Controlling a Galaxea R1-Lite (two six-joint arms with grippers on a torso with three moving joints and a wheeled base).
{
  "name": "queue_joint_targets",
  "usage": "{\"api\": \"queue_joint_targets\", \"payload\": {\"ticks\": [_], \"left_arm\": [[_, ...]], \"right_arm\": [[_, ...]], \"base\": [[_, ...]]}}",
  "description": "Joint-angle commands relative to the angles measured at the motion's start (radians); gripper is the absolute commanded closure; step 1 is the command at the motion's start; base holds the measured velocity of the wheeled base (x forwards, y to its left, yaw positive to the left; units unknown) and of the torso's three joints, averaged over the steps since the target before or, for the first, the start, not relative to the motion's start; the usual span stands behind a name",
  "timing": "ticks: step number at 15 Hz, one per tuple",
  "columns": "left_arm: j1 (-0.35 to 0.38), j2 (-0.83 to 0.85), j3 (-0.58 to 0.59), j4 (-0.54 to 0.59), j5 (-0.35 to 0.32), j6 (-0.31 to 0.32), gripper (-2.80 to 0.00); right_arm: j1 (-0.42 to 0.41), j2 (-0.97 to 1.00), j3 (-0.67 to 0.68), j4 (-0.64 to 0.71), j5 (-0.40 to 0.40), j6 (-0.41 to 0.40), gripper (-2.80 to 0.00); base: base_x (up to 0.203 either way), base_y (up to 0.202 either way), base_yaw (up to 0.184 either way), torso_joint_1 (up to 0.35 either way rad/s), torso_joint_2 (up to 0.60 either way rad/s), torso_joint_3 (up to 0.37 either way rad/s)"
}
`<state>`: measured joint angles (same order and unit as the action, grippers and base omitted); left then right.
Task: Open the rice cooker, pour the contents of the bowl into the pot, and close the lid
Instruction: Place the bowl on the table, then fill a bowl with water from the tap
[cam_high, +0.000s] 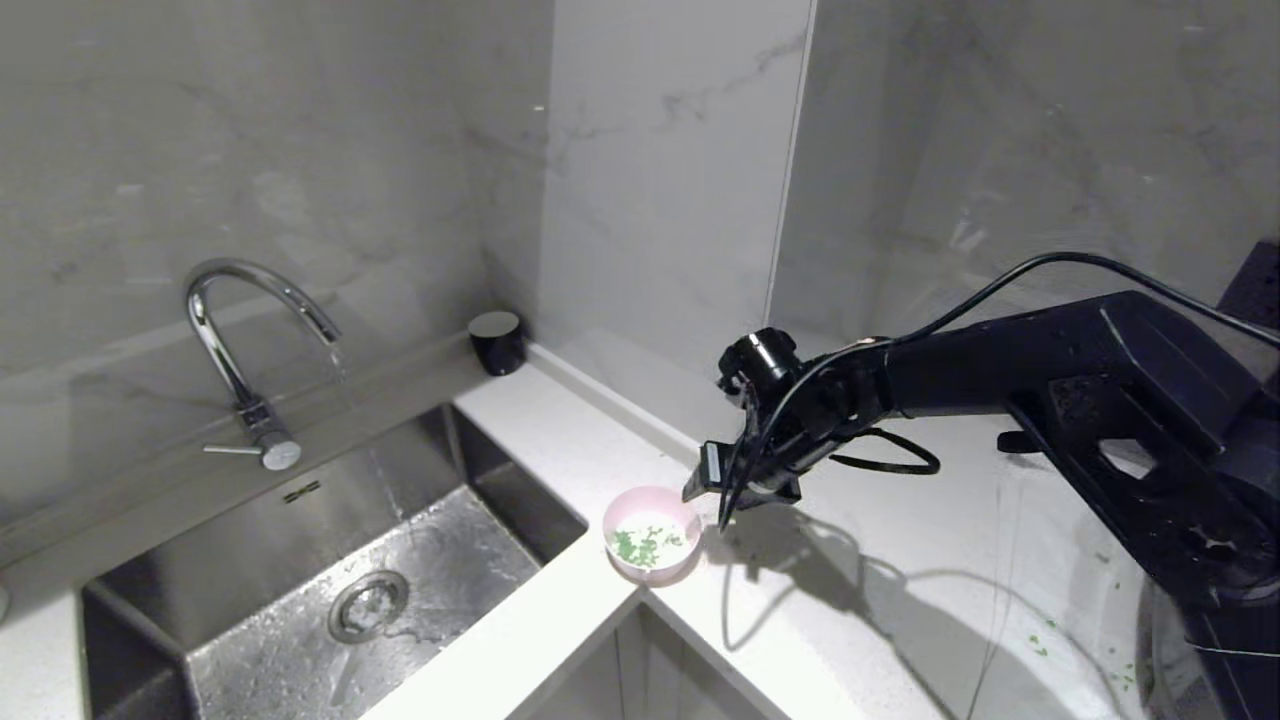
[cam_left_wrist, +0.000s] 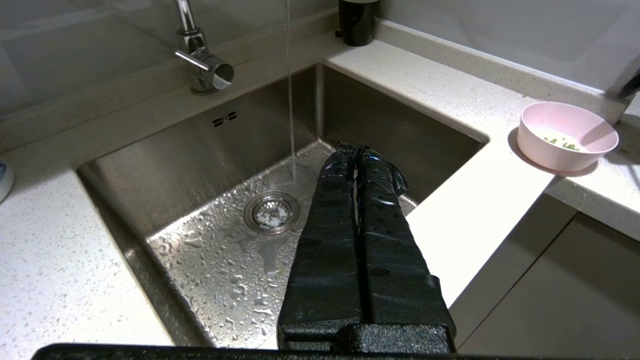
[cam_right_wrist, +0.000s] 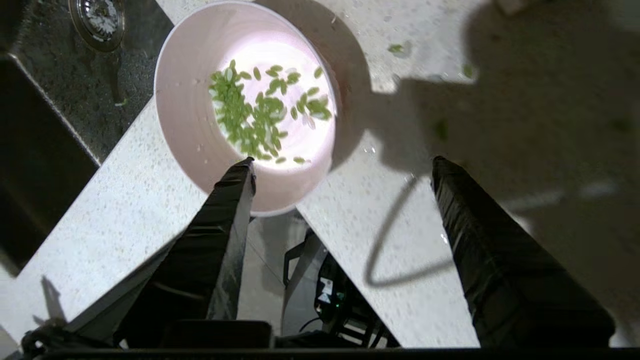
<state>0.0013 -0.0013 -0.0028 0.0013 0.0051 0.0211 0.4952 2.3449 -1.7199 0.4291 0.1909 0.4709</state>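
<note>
Fingers (cam_right_wrist: 235, 210) of your right gripper (cam_high: 722, 500) stand spread wide and pinch nothing, hanging just above the worktop (cam_high: 560, 430) right beside the bowl (cam_high: 651, 534). From the right wrist view, 1 fingertip sits over the bowl's near rim and the other is off over bare worktop, so the bowl is not between them. The bowl stands upright on the worktop corner next to the sink (cam_high: 330, 590), with only a thin scatter of green bits (cam_high: 645, 545) in it.

Your left gripper (cam_left_wrist: 355, 150) has its fingers pressed together, empty, parked short of the sink and pointing toward it.

You can see only a cut-off part of the rice cooker, at the bottom right of the head view, so whether the cooker is open can't be told. A few green specks lie on the worktop well away from the bowl. As a judgement, the pour looks at least partly done, given how little is in the bowl; you should confirm the lid state, since closing may be what is left.
</note>
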Motion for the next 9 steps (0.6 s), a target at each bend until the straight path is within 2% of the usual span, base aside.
{"api": "queue_joint_targets", "payload": {"ticks": [1,7,9], "left_arm": [[0.0,0.001,0.0,0.0,0.001,-0.001,0.0],[-0.001,0.0,0.0,-0.001,-0.002,-0.015,0.0],[-0.002,0.0,0.0,-0.001,-0.002,-0.015,0.0]], "right_arm": [[-0.015,-0.142,0.072,0.023,0.002,0.001,-2.8],[-0.043,-0.57,0.381,0.028,-0.008,-0.002,-2.8],[-0.053,-0.732,0.461,0.028,-0.069,-0.005,-2.8]], "base": [[0.0,0.0,0.0,0.0,0.0,0.0],[0.0,0.0,0.0,0.0,0.0,0.0],[0.0,0.0,0.0,0.0,0.0,0.0]]}}
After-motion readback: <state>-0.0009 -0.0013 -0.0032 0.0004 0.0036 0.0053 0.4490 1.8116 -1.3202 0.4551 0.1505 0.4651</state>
